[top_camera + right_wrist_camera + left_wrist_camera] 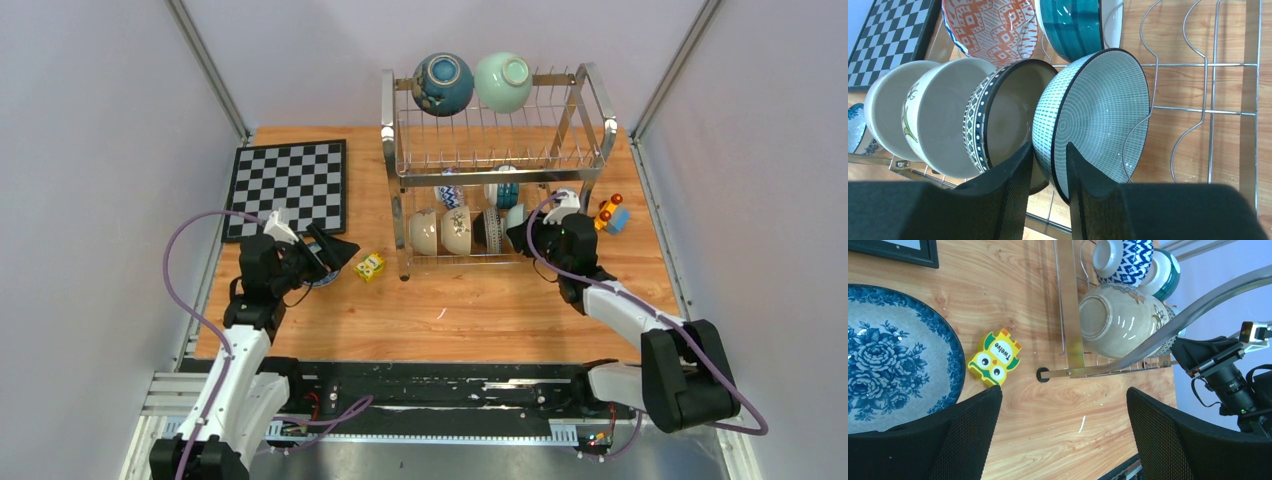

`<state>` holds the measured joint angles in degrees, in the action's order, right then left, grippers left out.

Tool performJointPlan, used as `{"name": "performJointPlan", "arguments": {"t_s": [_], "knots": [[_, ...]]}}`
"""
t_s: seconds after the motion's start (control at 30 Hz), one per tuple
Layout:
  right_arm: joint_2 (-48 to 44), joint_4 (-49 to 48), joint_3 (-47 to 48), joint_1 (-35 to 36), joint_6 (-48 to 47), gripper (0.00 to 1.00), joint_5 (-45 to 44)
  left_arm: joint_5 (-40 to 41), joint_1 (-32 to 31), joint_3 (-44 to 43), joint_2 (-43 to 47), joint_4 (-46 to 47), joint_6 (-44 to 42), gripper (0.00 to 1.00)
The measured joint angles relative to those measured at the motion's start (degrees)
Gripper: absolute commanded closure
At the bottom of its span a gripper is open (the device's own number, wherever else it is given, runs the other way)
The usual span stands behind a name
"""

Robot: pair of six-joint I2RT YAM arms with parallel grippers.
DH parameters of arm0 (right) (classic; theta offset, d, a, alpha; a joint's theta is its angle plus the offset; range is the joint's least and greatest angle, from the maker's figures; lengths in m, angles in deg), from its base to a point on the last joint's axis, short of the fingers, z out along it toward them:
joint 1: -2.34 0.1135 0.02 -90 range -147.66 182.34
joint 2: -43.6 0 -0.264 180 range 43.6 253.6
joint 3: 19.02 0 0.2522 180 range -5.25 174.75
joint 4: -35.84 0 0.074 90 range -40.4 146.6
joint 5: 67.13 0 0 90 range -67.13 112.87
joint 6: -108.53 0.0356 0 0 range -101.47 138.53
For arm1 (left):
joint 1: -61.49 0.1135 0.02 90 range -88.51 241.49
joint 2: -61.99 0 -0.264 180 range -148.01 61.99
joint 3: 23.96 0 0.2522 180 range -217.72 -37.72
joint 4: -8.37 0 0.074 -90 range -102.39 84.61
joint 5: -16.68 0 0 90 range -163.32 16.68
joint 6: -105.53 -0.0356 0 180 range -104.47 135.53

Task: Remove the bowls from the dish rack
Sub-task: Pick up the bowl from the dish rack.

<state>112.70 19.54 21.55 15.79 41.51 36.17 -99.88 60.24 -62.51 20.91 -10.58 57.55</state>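
Bowls (455, 230) stand on edge in the lower tier of the dish rack (500, 135). Our right gripper (1050, 150) straddles the rim of the green-lined bowl (1098, 115), while our left gripper (1063, 395) hangs spread wide. Next, we judge, comes closing the fingers on that rim.

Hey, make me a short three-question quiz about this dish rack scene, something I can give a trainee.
1. True or false: the left claw is shut on a bowl.
2. The right claw has its fingers either side of which bowl's rim? A) the green-patterned bowl B) the red-patterned bowl C) the plain cream bowl
3. How many bowls sit on the top tier of the dish rack?
Key: 1. False, it is open and holds nothing. 2. A. 3. Two: the dark blue bowl and the mint green bowl.
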Motion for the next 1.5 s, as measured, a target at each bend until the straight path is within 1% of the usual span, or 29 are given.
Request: {"name": "performJointPlan", "arguments": {"t_s": [0.2,0.37,0.53,0.7,1.1,1.3,1.5], "knots": [[0.8,-0.2,0.0,0.0,0.0,0.71,0.4,0.0,0.0,1.0,0.0,0.2,0.2,0.04],[0.8,-1.2,0.0,0.0,0.0,0.82,0.6,0.0,0.0,1.1,0.0,0.4,0.2,0.04],[0.4,-1.3,0.1,0.0,-0.1,0.87,0.5,0.0,0.0,1.1,0.0,0.4,0.2,0.04],[-0.2,-0.7,0.0,-0.1,-0.1,1.0,0.5,0.0,0.0,1.1,0.0,0.4,0.2,0.04],[-3.8,2.2,-0.6,-0.1,-0.2,1.0,0.3,0.0,0.0,1.1,0.0,0.3,0.2,0.04],[-7.5,4.5,-1.0,0.1,-0.1,1.0,1.7,0.0,0.0,1.1,0.0,0.4,0.2,0.04],[-9.5,4.3,-1.4,-0.3,-1.4,1.0,-2.4,0.1,0.0,1.1,-0.1,0.3,0.2,0.04]]}}
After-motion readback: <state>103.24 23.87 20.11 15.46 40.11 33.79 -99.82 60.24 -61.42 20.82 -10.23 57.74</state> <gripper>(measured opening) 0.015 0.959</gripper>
